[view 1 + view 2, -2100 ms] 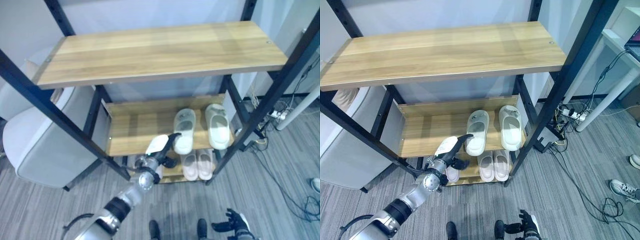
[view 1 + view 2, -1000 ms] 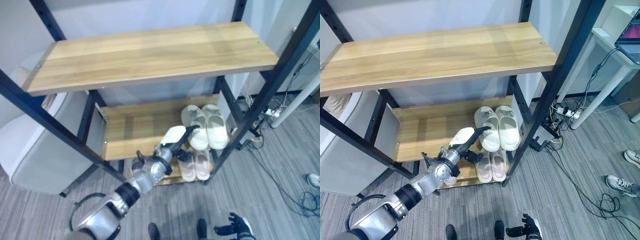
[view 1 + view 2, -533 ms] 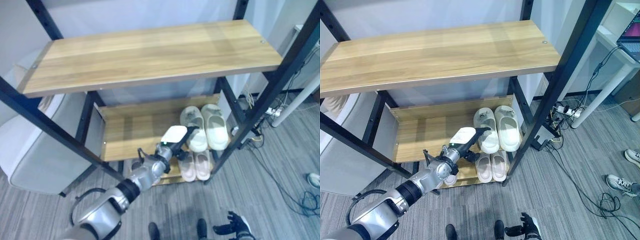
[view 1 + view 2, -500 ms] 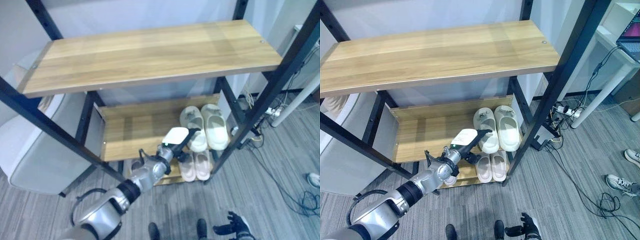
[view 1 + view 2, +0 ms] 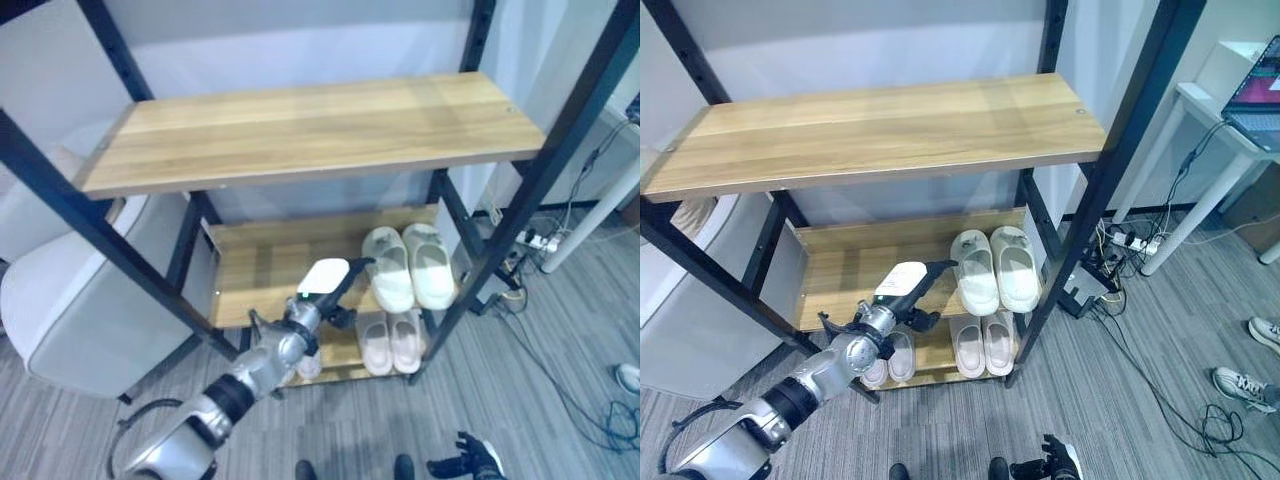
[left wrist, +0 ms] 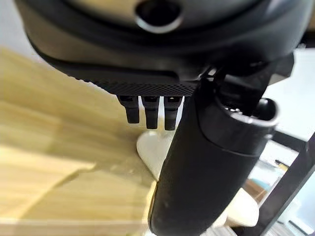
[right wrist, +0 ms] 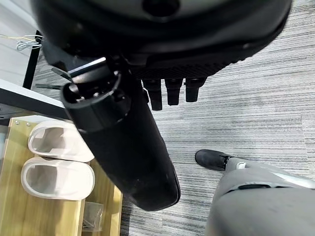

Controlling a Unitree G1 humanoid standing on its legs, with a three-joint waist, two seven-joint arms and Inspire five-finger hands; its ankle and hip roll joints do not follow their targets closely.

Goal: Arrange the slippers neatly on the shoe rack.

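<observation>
Pale slippers [image 5: 408, 266] now sit paired on the shelf; left hand [image 5: 327, 291], fingers straight, has backed off

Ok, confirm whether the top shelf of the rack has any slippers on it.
No, the top shelf is bare wood; the white slippers sit side by side on the middle shelf.

- Two white slippers [image 5: 997, 266] side by side on the right of the middle shelf [image 5: 840, 265].
- Two pairs of pale slippers [image 5: 982, 344] on the bottom shelf, one right, one left [image 5: 888, 362].
- One shoe rack [image 5: 890, 125] with three wooden shelves.
</observation>
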